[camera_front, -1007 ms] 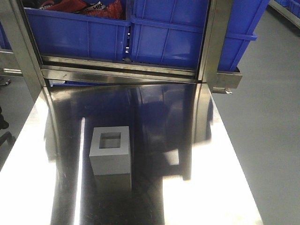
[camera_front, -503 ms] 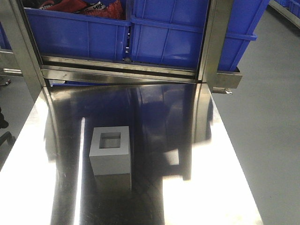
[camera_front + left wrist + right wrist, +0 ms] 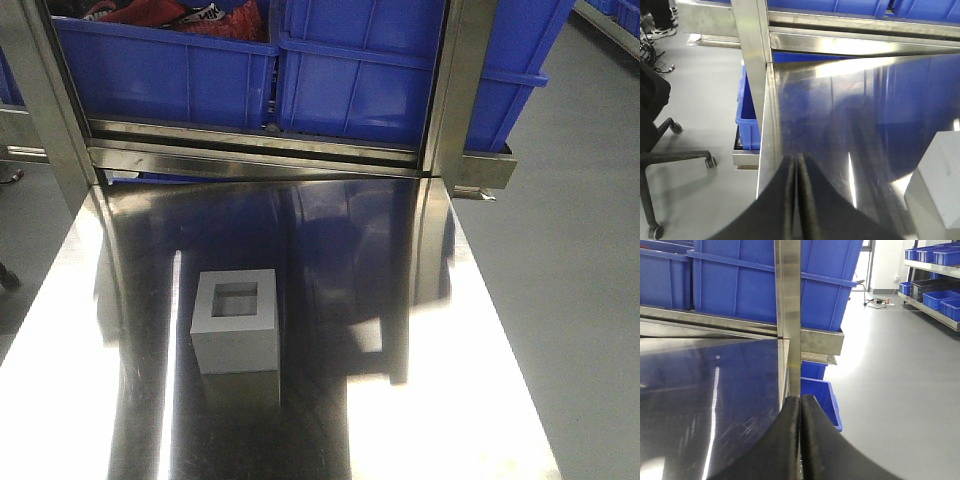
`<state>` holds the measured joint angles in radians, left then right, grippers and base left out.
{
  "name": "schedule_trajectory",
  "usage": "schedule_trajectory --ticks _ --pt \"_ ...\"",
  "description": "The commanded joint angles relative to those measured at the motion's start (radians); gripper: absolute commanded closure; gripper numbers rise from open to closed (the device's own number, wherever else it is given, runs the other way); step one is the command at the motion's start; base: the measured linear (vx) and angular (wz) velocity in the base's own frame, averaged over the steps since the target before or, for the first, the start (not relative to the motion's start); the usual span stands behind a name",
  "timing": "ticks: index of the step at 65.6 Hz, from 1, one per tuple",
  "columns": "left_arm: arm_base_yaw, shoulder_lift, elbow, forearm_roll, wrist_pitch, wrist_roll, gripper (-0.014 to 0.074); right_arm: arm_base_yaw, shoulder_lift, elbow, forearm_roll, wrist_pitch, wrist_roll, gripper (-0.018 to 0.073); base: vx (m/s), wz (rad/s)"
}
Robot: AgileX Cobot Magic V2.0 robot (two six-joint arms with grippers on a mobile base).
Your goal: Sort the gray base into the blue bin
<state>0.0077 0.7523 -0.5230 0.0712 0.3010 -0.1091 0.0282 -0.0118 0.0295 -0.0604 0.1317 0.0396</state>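
On the polished steel table (image 3: 460,400) sits the matte gray cube-shaped base (image 3: 236,322), recess up, well apart from the glossy blue plastic bin (image 3: 370,85). The left gripper (image 3: 796,162) and right gripper (image 3: 801,402) are pressed together, empty, so all the work seems left.

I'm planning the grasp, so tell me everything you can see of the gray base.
The gray base is a matte, plain-sided gray block with a square recess sunk into its top face. It stands upright on the shiny steel table, left of centre in the front view, reflected in the surface. Only the table touches it. The left wrist view shows just one corner.
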Motion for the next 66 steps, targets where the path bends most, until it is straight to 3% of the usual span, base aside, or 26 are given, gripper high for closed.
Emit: schedule_trajectory --ticks 1,34,66 --pt "0.000 0.000 -0.038 -0.017 -0.066 -0.007 0.0567 -0.003 -0.012 0.015 -0.006 -0.074 -0.006 0.0568 0.00 0.00" --pt "0.000 0.000 -0.038 -0.031 -0.075 -0.006 0.0157 -0.003 -0.012 0.015 -0.006 -0.074 -0.006 0.0568 0.00 0.00" --pt "0.000 0.000 -0.038 -0.071 -0.096 -0.006 0.0134 -0.003 -0.012 0.015 -0.006 -0.074 -0.006 0.0568 0.00 0.00"
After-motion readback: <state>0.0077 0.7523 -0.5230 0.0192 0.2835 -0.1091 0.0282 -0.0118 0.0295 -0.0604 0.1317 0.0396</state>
